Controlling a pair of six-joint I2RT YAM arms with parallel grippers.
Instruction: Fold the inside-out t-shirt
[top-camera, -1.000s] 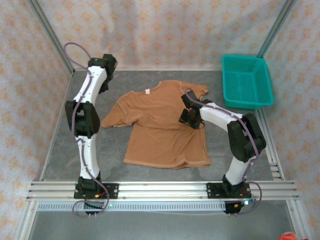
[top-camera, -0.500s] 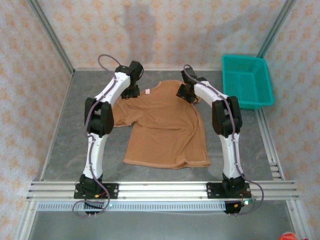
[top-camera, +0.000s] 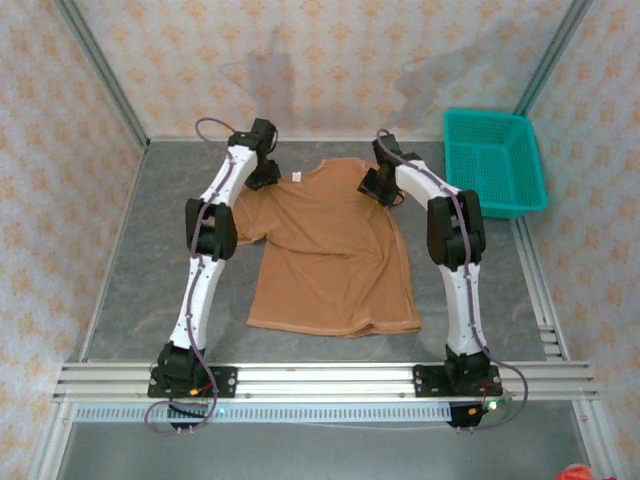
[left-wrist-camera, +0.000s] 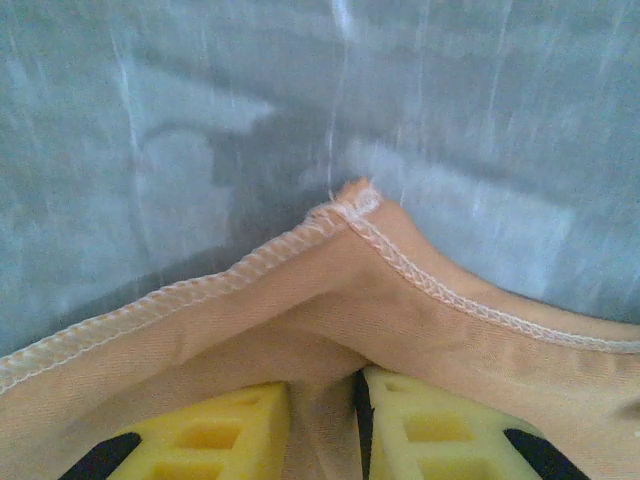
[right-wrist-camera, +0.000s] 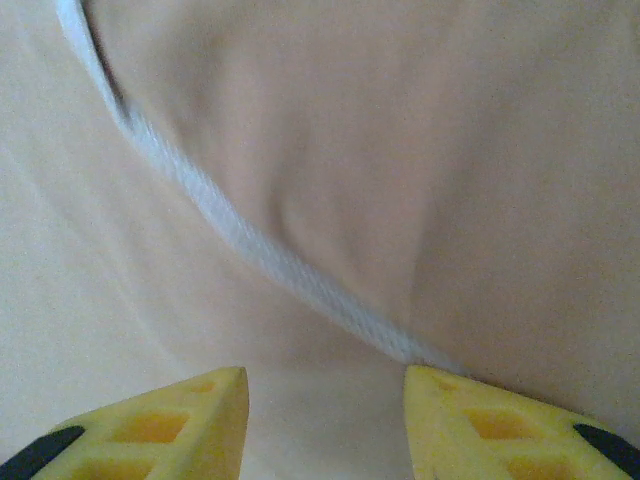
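The inside-out t-shirt (top-camera: 330, 250) lies spread on the grey table, collar at the far side, with a small white label (top-camera: 296, 181) at the neck. My left gripper (top-camera: 265, 178) is at the far left shoulder. In the left wrist view its yellow fingers (left-wrist-camera: 210, 430) stand apart at a fold of the tan cloth (left-wrist-camera: 400, 310) just behind a stitched corner (left-wrist-camera: 350, 200), so my left gripper (left-wrist-camera: 322, 420) is part open. My right gripper (top-camera: 378, 188) is down at the far right shoulder. Up close, my right gripper (right-wrist-camera: 325, 420) stands open over cloth (right-wrist-camera: 450, 150) crossed by a white seam (right-wrist-camera: 260, 250).
A teal mesh basket (top-camera: 495, 160) stands at the back right corner, apart from the shirt. Patterned walls close in the left, right and far sides. Bare grey table (top-camera: 150, 270) lies left of the shirt and between its hem and the near rail.
Both arms have swung to the shirt's far shoulders, the left from the far left corner, the right up from the shirt's right side. The left jaws are still part open at the cloth.
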